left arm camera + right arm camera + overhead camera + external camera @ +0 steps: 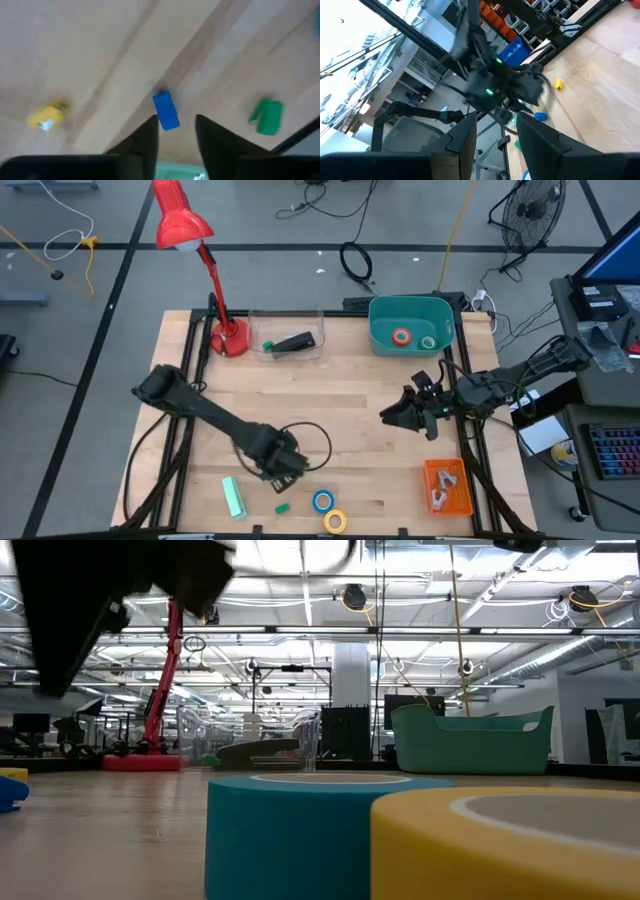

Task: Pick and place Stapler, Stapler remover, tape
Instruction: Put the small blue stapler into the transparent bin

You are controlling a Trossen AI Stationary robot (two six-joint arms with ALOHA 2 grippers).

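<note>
My left gripper points down near the table's front, open. In the left wrist view a small blue stapler remover lies on the wood just beyond its fingertips, untouched. A yellow remover and a green one lie to either side of it. Blue tape and yellow tape lie flat by the front edge. Orange tape and green tape lie in the green bin. A black stapler lies in the clear bin. My right gripper hovers open at the right.
A red desk lamp stands at the far left beside the clear bin. A pale green box lies near the front edge. An orange tray with metal pieces sits at the front right. A black cable loops behind my left gripper.
</note>
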